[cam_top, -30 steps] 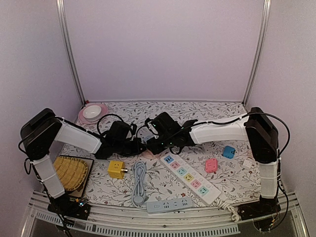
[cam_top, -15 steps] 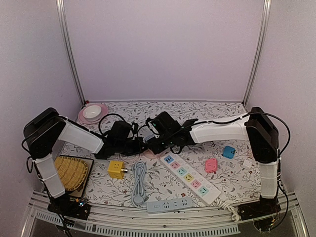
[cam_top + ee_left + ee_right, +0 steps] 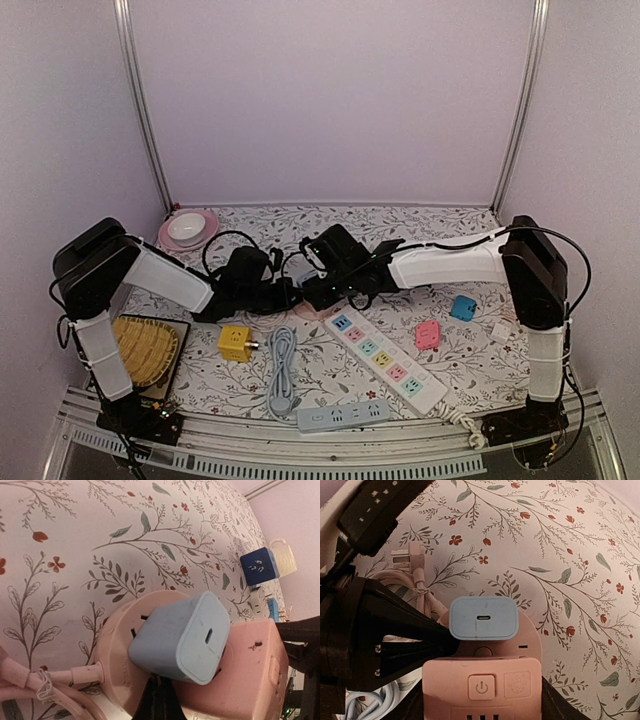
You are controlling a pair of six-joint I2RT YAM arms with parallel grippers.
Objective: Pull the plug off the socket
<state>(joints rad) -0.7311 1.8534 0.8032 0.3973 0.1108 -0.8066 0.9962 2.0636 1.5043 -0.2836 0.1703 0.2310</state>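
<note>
A light blue plug (image 3: 483,618) sits in the round end of a pink socket block (image 3: 481,685) with a power button. My right gripper (image 3: 482,702) is shut on the block, one black finger on each side. In the left wrist view the plug (image 3: 180,637) stands out of the socket (image 3: 250,675), tilted. My left gripper (image 3: 159,696) is shut, its fingers pressed together with the tips against the plug's underside at the socket face. From above, the two grippers, left (image 3: 283,296) and right (image 3: 312,290), meet at mid-table around the plug (image 3: 302,281).
The socket's pink cable (image 3: 415,587) lies coiled beside it. In front are a yellow cube adapter (image 3: 236,342), a grey cable (image 3: 282,370), a white power strip (image 3: 385,360) and a grey strip (image 3: 343,416). Pink (image 3: 428,334) and blue (image 3: 462,307) adapters lie right, a woven tray (image 3: 140,348) left, and a pink plate (image 3: 187,229) at the back.
The left arm has shifted a little to the right, bringing its gripper closer against the plug. The right gripper still holds the socket in the same spot.
</note>
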